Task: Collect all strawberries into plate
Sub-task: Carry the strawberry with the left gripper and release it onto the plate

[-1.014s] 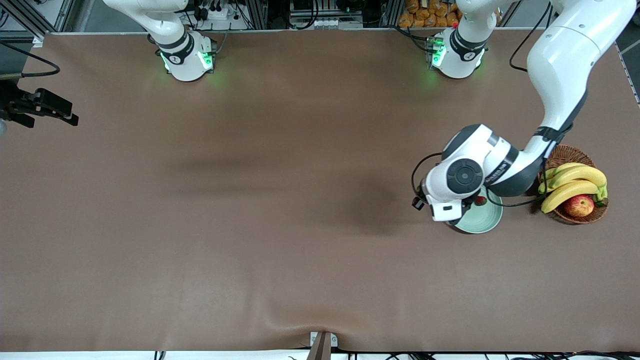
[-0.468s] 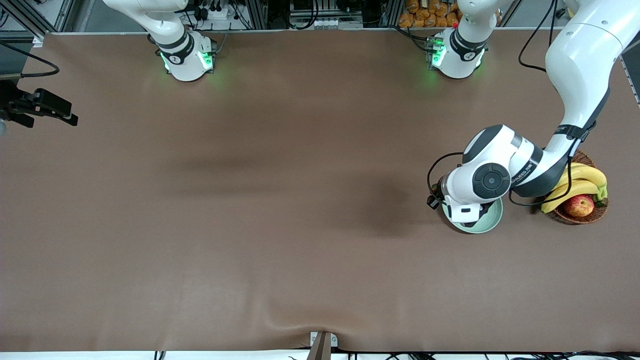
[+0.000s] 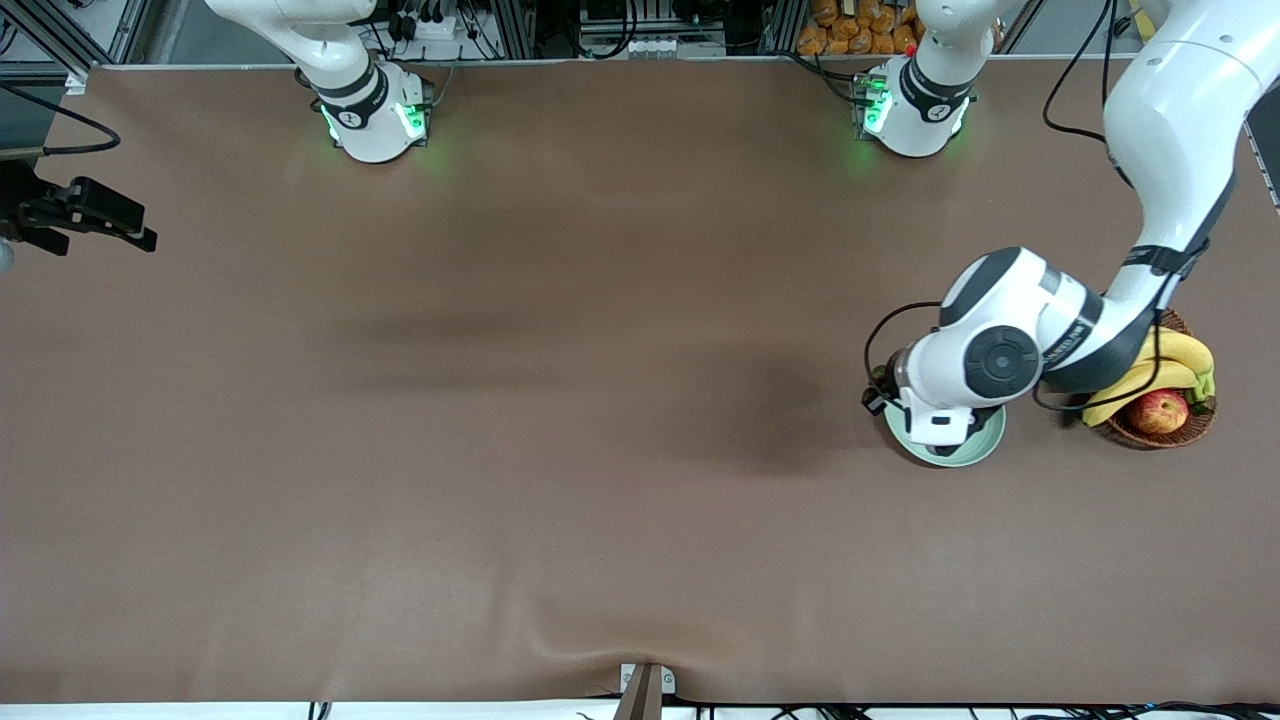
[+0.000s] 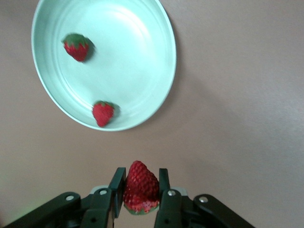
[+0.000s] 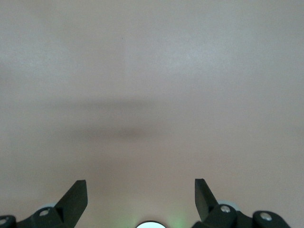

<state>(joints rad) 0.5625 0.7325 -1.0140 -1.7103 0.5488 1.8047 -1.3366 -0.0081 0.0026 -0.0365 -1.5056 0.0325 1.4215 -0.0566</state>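
Strawberries: two are seen lying in the plate (image 4: 142, 28), one strawberry (image 4: 76, 46) and a second strawberry (image 4: 103, 113) close to the rim, well apart from each other. A third strawberry (image 4: 140, 187) is clamped between the fingers (image 4: 117, 186) of the left gripper (image 4: 141, 192), which is held in the air over the table (image 3: 500, 400) beside the plate rim. In the front view most of the plate (image 3: 985, 447) is covered by the left arm's wrist, and the berries are hidden there. A wicker basket (image 3: 1195, 428) with bananas (image 3: 1170, 350) and an apple (image 3: 1158, 411) is placed just beside the plate, toward the left arm's end of the table. The right gripper (image 5: 141, 194) is spread wide with nothing between its fingers, over bare table; the right arm waits.
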